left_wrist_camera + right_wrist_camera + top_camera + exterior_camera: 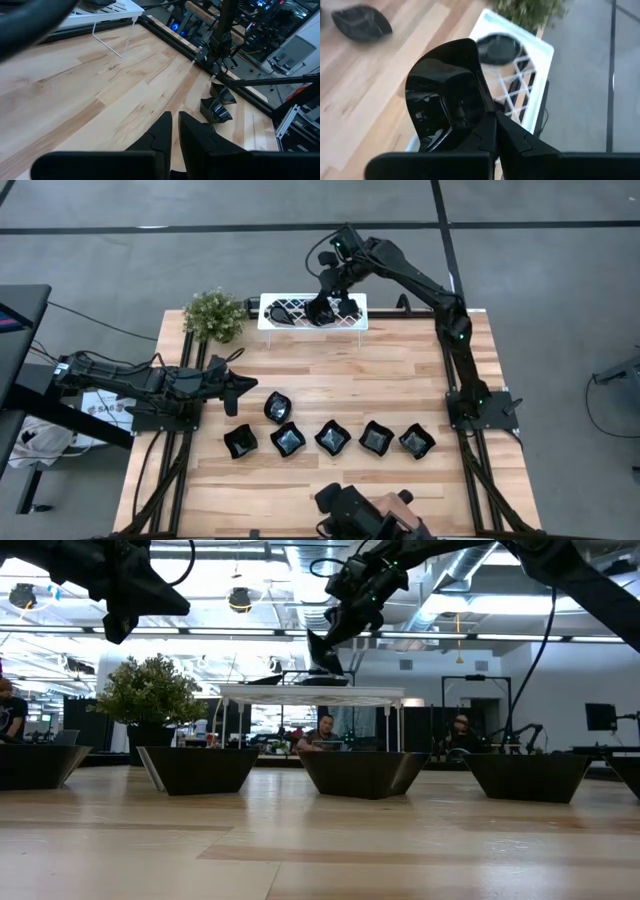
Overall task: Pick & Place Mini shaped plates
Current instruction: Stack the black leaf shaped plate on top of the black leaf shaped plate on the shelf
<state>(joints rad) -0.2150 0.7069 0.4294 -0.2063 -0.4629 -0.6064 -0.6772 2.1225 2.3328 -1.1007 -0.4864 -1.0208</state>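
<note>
Held plate: glossy black dish (447, 97), pinched at its rim above the white rack (312, 312).
Right gripper (328, 298): fingers clamped on that dish, over the rack at the table's far edge.
Other plates: five wavy-edged dishes (331, 437) in a row near the front; one more (277, 407) just behind the row.
Left gripper (243, 385): fingers pressed nearly together, empty, above the table's left side.
Surroundings: potted plant (213, 314) beside the rack.
</note>
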